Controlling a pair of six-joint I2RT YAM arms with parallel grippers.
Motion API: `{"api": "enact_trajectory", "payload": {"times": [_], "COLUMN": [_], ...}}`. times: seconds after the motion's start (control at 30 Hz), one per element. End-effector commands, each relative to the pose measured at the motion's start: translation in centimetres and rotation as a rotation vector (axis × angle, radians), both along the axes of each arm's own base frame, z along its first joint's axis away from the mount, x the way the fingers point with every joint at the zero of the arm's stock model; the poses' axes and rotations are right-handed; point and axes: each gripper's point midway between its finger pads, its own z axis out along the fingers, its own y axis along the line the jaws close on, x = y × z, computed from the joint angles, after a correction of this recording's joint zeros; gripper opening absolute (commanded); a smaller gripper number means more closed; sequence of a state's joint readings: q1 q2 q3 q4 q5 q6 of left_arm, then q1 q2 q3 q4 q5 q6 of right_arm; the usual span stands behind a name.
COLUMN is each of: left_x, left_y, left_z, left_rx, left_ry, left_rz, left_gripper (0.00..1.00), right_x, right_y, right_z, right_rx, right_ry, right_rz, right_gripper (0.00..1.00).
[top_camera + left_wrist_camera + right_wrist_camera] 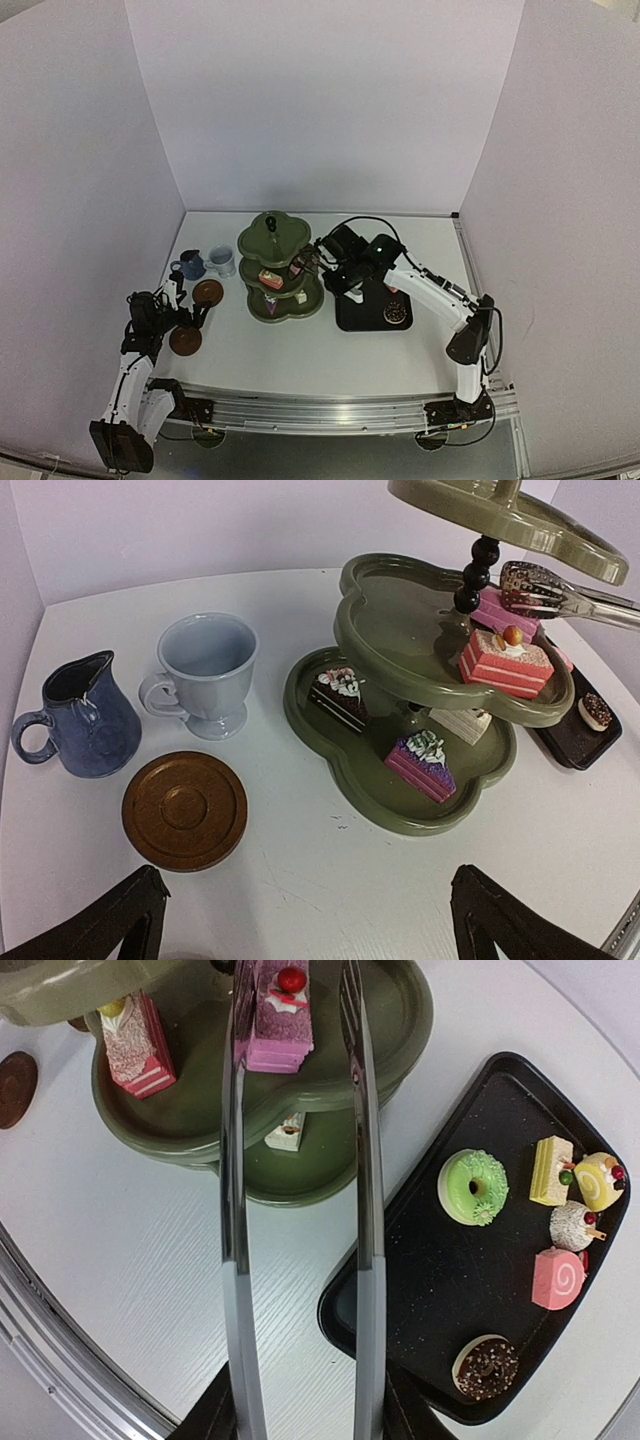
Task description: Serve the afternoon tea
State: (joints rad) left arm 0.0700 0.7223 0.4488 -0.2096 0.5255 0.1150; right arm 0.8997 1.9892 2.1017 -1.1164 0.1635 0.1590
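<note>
1. My right fingers [305, 1415] are clamped on the metal tongs [232, 1210]. The 2 tong arms stand apart and reach over the worktop [120, 1230] to the olive-green stand [395, 1030].
2. The tong tips sit 1 on each side of a pink cake with a red cherry [278, 1015] on the stand's middle tier.
3. A red-and-pink cake [505, 663] shares that tier.
4. The bottom tier holds a chocolate cake [340, 695], a purple cake [422, 763] and a white cake [462, 723].
5. The black tray [440, 1290], right of the stand, carries a green doughnut [473, 1186], a chocolate doughnut [487, 1365] and 4 small cakes.
6. My left fingers [308, 880] are wide apart and empty at the near left, just short of 1 brown saucer [185, 808].
7. Beyond that saucer, left of the stand, stand the dark-blue jug [85, 725] and the white cup [205, 670].
8. The 2nd saucer [185, 341] lies nearer.
</note>
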Motion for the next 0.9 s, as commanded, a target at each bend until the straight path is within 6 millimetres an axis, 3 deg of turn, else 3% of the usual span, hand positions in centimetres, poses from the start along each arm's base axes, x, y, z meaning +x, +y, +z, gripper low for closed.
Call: {"api": "enact_trajectory", "payload": {"times": [0.0,0.23,0.43,0.63,0.77,0.87], "left_x": [-0.1,-0.2,-0.2,-0.2,-0.2,-0.2], "left_y": [-0.4,-0.5,-0.6,-0.6,-0.7,-0.7], "left_z": [0.5,0.5,0.6,0.6,0.6,0.5], "left_rx": [0.001,-0.005,-0.007,-0.008,-0.011,-0.012], "left_ry": [-0.027,-0.025,-0.028,-0.028,-0.025,-0.02], "left_rz": [-0.029,-0.035,-0.036,-0.037,-0.043,-0.044], "left_gripper": [0.99,0.99,1.0,0.99,0.99,0.99], "right_x": [-0.4,-1.1,-0.5,0.0,1.4,2.9], "right_y": [-1.7,-3.2,-7.6,-11.7,-14.9,-16.2], "right_z": [5.2,6.1,5.7,4.1,1.8,0.1], "right_rx": [0.074,0.081,0.041,-0.006,-0.075,-0.115], "right_ry": [-0.107,-0.122,-0.135,-0.119,-0.092,-0.066], "right_rz": [-0.044,-0.074,-0.193,-0.293,-0.38,-0.407], "right_gripper": [0.39,0.39,0.39,0.38,0.39,0.41]}}
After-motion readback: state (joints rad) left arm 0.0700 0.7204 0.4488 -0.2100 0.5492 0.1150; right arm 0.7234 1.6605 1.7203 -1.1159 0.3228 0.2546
